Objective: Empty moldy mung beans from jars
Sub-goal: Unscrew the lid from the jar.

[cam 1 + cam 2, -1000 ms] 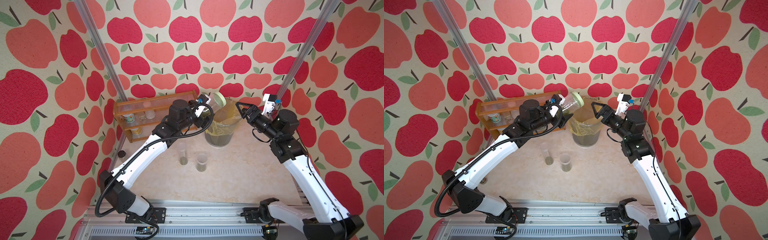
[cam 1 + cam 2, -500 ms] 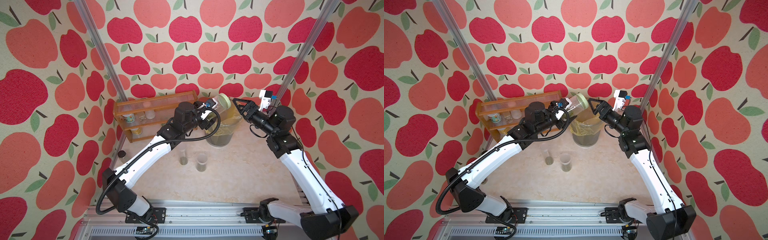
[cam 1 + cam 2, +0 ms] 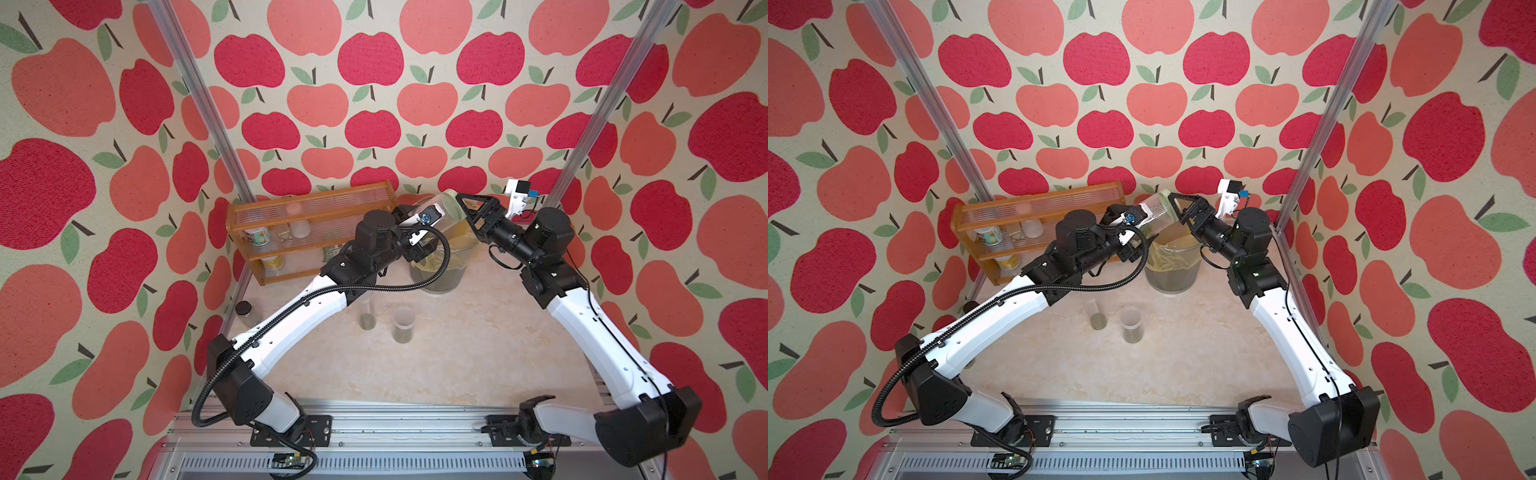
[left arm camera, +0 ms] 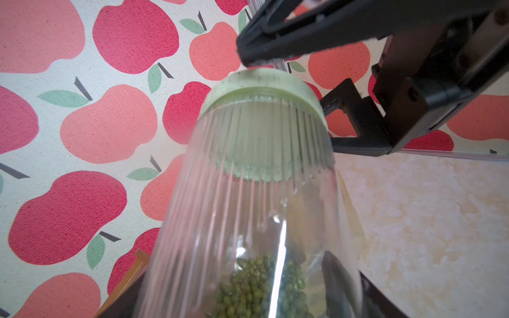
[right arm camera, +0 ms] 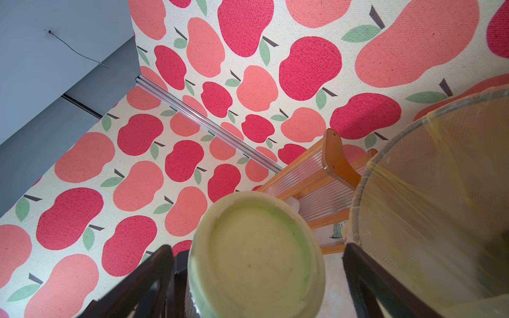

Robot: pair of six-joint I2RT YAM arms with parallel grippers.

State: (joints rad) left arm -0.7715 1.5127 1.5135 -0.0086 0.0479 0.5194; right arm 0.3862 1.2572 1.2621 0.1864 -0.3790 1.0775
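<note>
apple-print walls (image 3: 374, 62) behind, left pincer (image 3: 1146, 218) grips the jar (image 4: 248, 206), its lid (image 5: 256, 264) inside the open right pincer (image 5: 257, 249).

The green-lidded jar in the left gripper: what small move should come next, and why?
Probably close the right gripper on the pale green lid. Its jaws stand open on either side of the lid, which is still on, while the left gripper holds the ribbed jar tilted, mung beans inside.

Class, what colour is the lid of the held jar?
Pale green; the lid shows best in the right wrist view.
</note>
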